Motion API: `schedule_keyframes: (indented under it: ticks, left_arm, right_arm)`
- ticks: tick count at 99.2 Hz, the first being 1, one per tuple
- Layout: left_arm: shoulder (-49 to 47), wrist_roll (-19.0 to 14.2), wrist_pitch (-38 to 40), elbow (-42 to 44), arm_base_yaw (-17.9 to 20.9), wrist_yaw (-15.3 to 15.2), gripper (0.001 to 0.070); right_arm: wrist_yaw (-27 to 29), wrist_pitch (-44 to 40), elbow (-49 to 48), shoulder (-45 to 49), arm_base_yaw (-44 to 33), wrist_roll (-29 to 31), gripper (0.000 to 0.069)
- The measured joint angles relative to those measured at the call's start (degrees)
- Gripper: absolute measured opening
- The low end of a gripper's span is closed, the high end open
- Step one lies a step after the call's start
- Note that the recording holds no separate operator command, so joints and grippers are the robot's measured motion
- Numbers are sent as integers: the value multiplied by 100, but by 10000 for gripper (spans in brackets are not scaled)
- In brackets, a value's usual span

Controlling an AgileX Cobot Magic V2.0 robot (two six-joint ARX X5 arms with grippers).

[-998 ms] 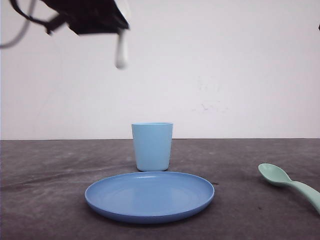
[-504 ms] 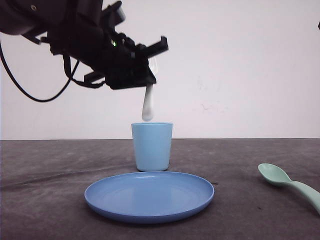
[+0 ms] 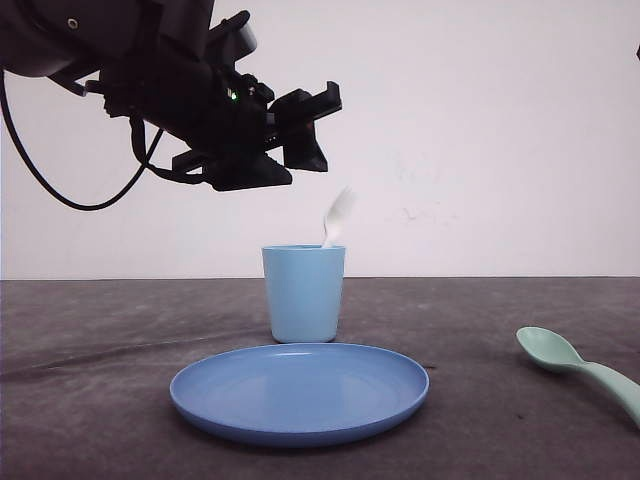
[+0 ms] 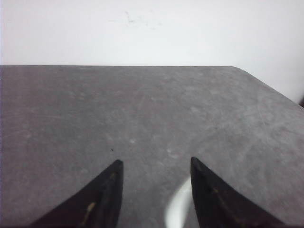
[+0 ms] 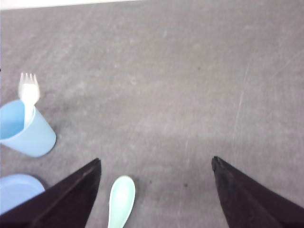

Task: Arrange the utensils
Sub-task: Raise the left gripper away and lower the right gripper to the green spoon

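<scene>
One fork stands in the cup; left tool hangs spread and empty; right tool, spread, should straddle the spoon handle squarely

R gripper fingers spread wide, nothing between — dark table below. Fork stands tines-up in the light blue cup. Mint spoon lies near it; plate edge w/ cup.
</scene>
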Motion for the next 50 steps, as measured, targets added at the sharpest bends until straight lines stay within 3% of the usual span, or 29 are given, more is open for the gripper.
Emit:
schedule_keyframes:
  ticks: [26,50]
  left_arm:
    - [-1115,2,-1266,0,-44,4,270]
    - [-2732,4,-3331,0,-44,4,270]
  right_arm:
    - [-13,-826,0,186,385,304,464]
    - [280,-1512,0,723,1029,750,460]
